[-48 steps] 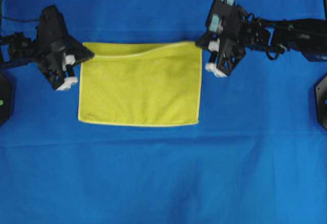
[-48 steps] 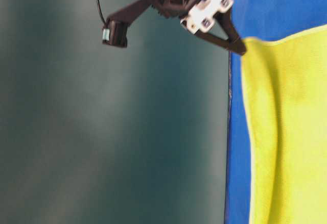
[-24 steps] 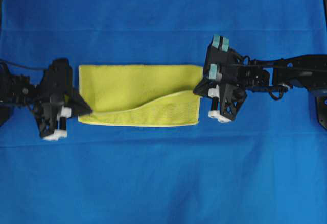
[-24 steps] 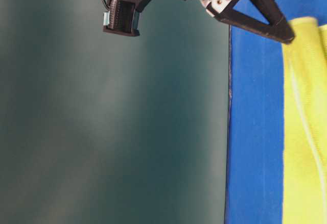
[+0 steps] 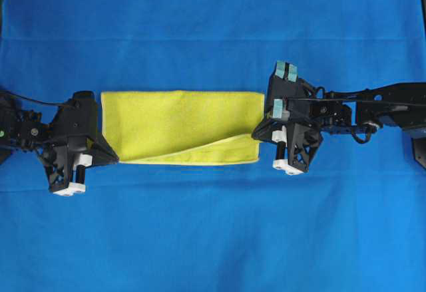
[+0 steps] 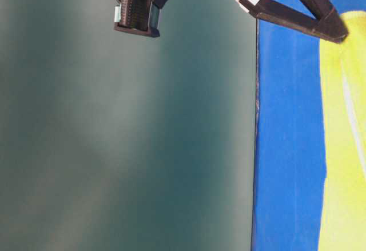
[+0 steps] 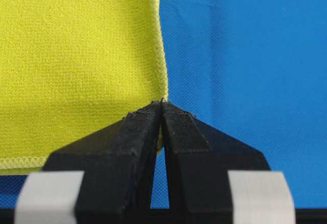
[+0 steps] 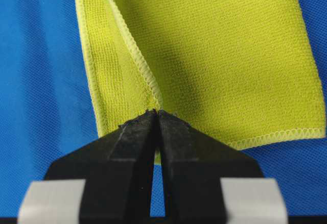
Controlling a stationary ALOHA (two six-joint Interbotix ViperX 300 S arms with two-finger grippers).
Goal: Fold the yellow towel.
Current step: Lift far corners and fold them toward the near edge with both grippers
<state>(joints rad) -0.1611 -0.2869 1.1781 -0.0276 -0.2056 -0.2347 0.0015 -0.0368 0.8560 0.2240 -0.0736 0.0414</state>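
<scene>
My left gripper (image 7: 161,103) is pinched onto one corner of the towel (image 5: 180,122), and my right gripper (image 8: 156,113) is pinched onto the hem at its other end. The towel lies between them on the blue cloth (image 5: 213,239), folded into a band, its top layer lying slantwise near my right gripper.

The table-level view crops the yellow towel (image 6: 343,148) (right edge); black fingers (image 7: 148,132) cover its pinched corner.
</scene>
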